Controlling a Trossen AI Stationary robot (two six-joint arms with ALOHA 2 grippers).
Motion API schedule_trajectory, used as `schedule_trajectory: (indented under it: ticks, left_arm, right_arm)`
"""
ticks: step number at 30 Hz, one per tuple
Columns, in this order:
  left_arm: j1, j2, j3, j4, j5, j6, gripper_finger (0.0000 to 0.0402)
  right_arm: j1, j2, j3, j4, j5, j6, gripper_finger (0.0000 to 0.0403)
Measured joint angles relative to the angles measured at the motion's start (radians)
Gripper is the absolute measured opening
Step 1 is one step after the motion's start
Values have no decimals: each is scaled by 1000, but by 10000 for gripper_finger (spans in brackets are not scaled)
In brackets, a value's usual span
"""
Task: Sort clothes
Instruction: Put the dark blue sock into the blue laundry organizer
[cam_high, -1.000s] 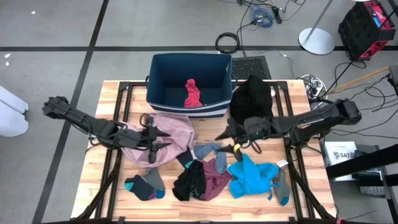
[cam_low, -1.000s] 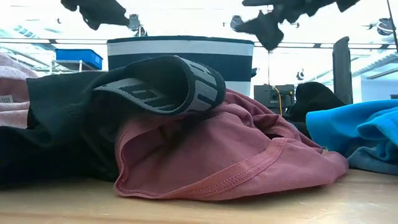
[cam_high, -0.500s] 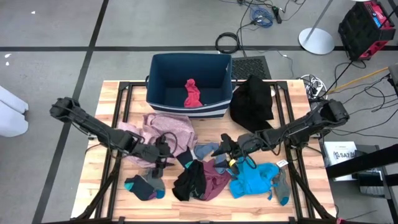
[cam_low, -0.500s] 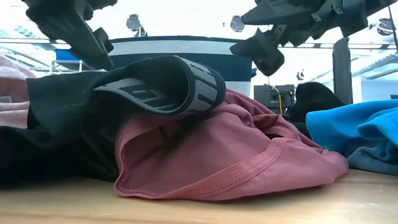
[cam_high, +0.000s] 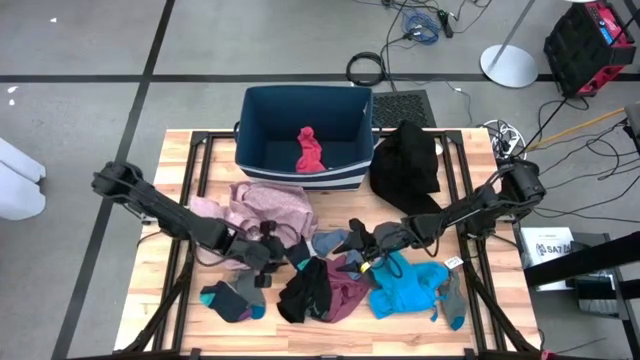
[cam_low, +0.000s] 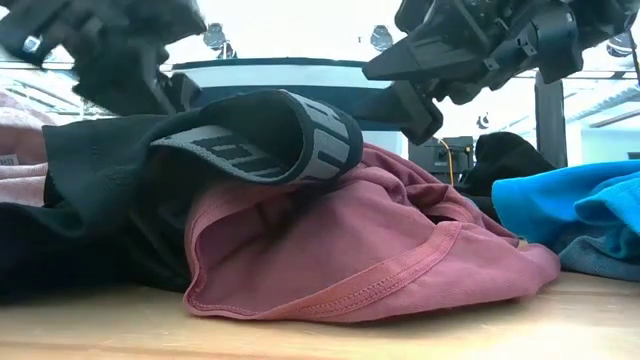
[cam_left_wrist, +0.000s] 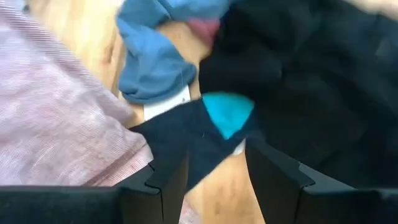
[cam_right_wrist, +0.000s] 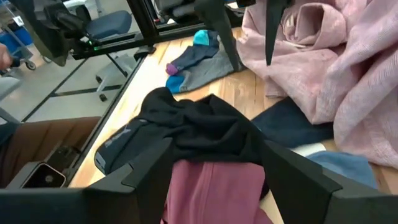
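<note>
Clearly, we have both pincers spread and empty over the tangle at the surface's centre: our left pincer (cam_high: 262, 252) at 9 o'clock of the black garment (cam_high: 305, 290), our right pincer (cam_high: 362, 238) at 12 o'clock of the maroon garment (cam_high: 347, 293). Because those two overlap, with small socks (cam_high: 331, 241) just beside them, we judge a grab could lift several together.

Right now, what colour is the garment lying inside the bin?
Red. The garment in the bin shows best in the high view.
</note>
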Motion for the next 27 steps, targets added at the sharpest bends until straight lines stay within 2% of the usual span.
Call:
schedule_trajectory:
  ticks: [5,9,16,25,27]
  left_arm:
    - [15,80,0,3,5,89,168]
    - [54,127,10,31,48,102,168]
    - [98,222,58,32,101,241,168]
    - [165,315,64,44,224,231,167]
    - [168,315,64,42,238,222,156]
  right_arm:
    - [0,5,0,8,0,20,231]
    - [0,5,0,16,0,28,231]
    - [0,5,0,42,0,28,231]
    - [0,5,0,54,0,51,231]
    - [0,5,0,62,0,51,231]
